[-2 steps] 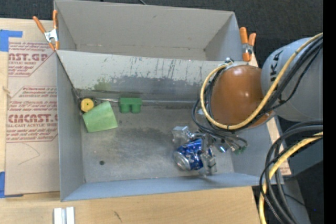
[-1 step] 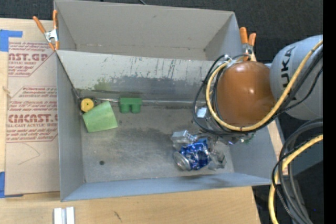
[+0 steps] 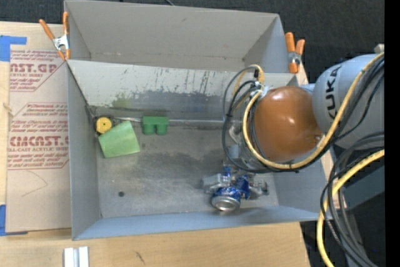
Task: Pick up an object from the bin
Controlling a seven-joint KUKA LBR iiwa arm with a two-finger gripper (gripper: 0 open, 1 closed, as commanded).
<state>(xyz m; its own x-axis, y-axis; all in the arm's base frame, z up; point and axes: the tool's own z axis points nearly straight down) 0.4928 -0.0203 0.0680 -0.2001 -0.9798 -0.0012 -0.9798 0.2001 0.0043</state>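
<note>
A crushed blue and silver drink can (image 3: 227, 192) lies on its side by the bin's front wall, right of the middle. My gripper (image 3: 235, 158) comes down just above and behind it, its lower part right at the can and largely hidden under the arm's cover. Whether it touches the can is not visible.
At the bin's left lie a light green block (image 3: 119, 139), a small yellow round piece (image 3: 103, 125) behind it, and a darker green brick (image 3: 155, 125) by the back wall. The arm with its orange cover and cables covers the bin's right side.
</note>
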